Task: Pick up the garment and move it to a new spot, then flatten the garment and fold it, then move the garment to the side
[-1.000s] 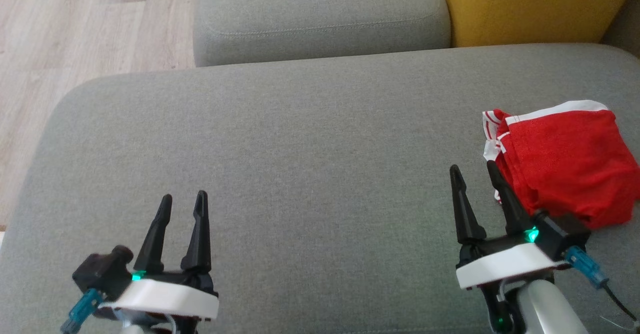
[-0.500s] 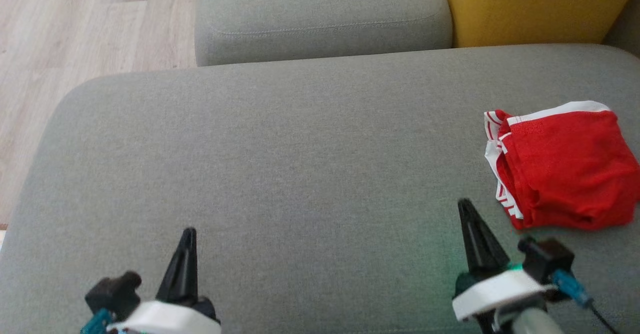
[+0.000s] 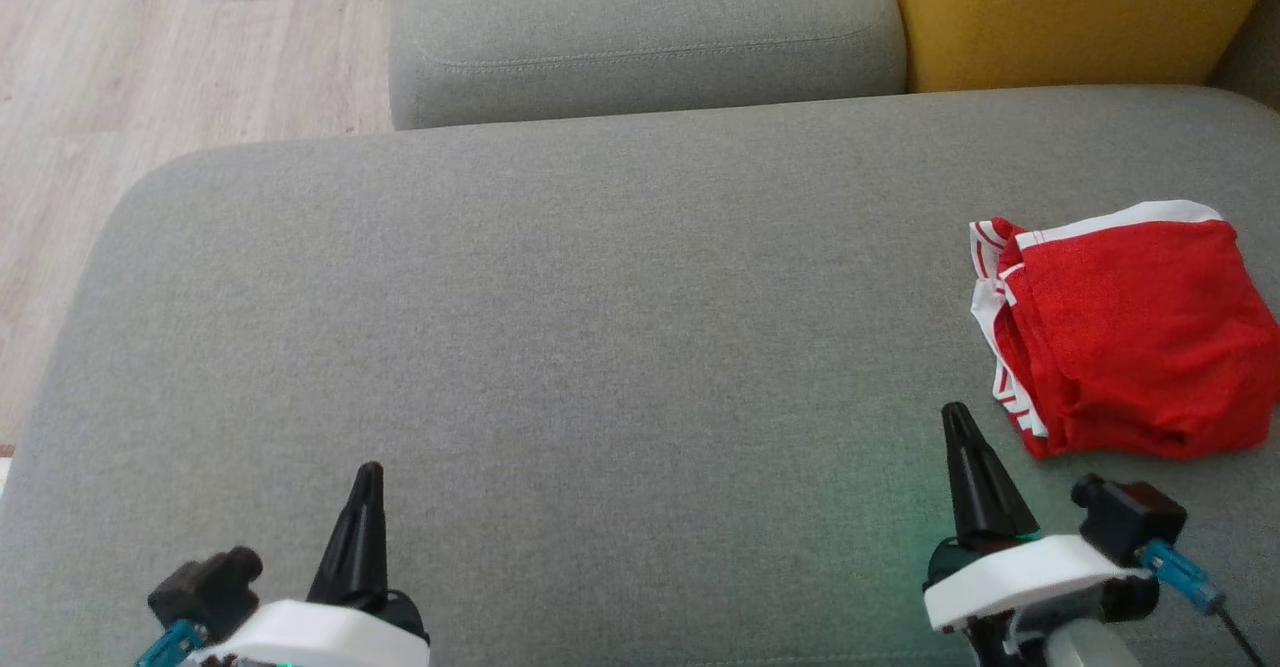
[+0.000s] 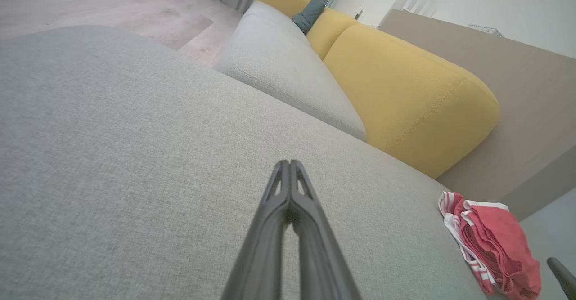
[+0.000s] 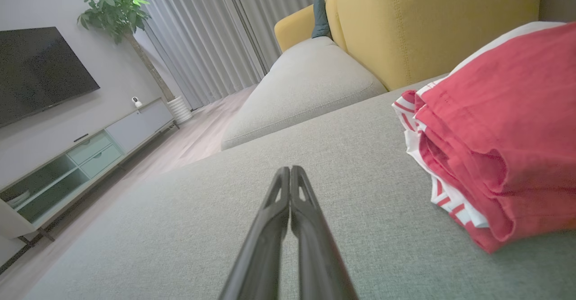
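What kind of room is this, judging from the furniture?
Most likely a home living room: a grey and yellow sofa, a mounted television above a low cabinet, and a potted plant beside long curtains.

Grey sofa seat (image 3: 560, 297) w/ yellow back cushion (image 3: 1060, 7), wood floor (image 3: 150, 47), TV (image 5: 36, 68) + plant (image 5: 112, 3) nr curtains (image 5: 216, 34)

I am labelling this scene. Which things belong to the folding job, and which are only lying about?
Job: red garment, folded; left gripper, shut; right gripper, shut; grey seat.
Lying about: yellow cushion; television; plant; cabinet.
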Robot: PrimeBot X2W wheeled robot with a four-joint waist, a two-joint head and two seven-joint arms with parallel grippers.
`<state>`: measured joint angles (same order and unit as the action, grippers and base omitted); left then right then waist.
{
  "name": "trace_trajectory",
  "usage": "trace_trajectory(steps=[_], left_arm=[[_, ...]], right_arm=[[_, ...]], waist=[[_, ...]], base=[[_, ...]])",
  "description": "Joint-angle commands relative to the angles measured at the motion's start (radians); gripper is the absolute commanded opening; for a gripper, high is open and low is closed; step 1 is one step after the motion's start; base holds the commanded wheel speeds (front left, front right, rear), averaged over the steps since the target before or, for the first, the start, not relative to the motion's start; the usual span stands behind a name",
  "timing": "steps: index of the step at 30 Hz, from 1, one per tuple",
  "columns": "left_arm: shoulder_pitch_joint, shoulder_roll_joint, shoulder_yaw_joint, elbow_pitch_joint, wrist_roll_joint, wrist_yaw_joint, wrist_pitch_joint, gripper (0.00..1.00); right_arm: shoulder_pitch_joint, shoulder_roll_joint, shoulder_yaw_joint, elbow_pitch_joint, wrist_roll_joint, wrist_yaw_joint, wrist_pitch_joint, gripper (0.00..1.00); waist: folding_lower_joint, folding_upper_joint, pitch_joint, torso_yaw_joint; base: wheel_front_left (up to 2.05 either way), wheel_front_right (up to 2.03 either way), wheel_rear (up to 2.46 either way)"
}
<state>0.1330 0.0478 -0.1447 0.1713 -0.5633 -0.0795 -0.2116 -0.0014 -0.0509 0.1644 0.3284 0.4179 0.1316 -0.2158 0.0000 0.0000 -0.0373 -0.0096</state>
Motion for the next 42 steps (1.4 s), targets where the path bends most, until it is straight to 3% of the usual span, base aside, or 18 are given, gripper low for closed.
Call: trace_trajectory(steps=[1,42], left_arm=[[-0.061,0.007,0.022,-0.024,-0.032,-0.006,0.008,0.0],[-0.128,0.016,0.097,0.012,-0.431,-0.024,0.116,0.0]], right_arm=[[-0.053,-0.011,-0.007,-0.039,0.039,0.0,0.008,0.0],[-0.072,-0.023,-0.087,-0.057,0.497,0.0,0.111,0.0]], waist=[[0.0,0.0,0.001,0.0],[0.0,0.0,0.016,0.004]], base=[[0.0,0.0,0.0],[0.0,0.0,0.0]])
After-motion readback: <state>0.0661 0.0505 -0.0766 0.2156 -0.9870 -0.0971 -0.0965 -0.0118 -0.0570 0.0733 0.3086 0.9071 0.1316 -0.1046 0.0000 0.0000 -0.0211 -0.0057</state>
